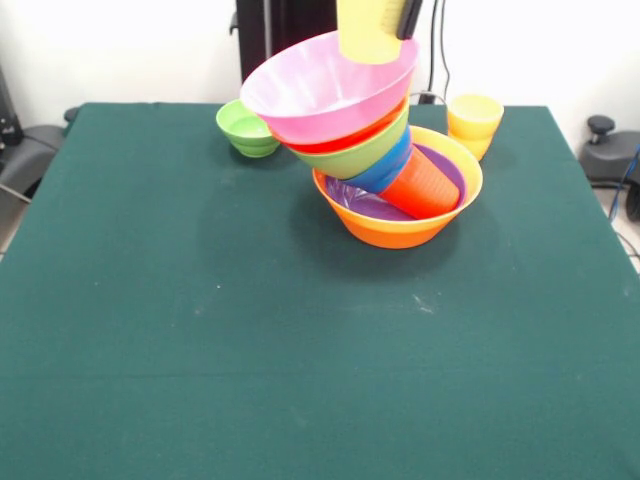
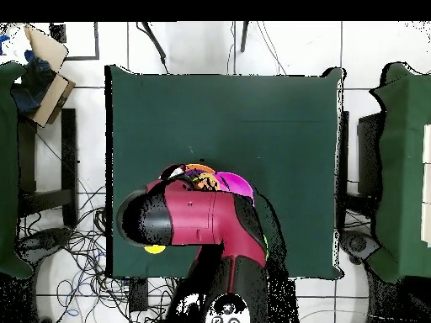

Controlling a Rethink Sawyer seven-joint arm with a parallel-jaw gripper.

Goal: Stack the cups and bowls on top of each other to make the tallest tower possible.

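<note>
Nearest on the green table point(image 1: 200, 350) sits the large orange bowl point(image 1: 395, 232), the base of the tower point(image 1: 360, 150). Inside it lies a shallow purple bowl point(image 1: 360, 202), and a red-orange cup point(image 1: 425, 185) lies on its side there, its base pointing down and to the right. On that cup a stack of bowls leans over to the left: a small blue bowl point(image 1: 385, 170), then a green bowl point(image 1: 362, 153), a red-orange bowl point(image 1: 350, 140) and, on top, the large pink bowl point(image 1: 320, 85), its mouth tilted. A yellow cup point(image 1: 368, 30) stands in or just above the pink bowl's far rim at the top edge, with a dark part of the gripper point(image 1: 408, 18) against its right side; the gripper grips it. Farther back, a small green bowl point(image 1: 245, 128) stands left of the tower and a second yellow cup point(image 1: 474, 122) stands to the right. From overhead the red and black arm point(image 2: 202, 220) covers most of the stack.
</note>
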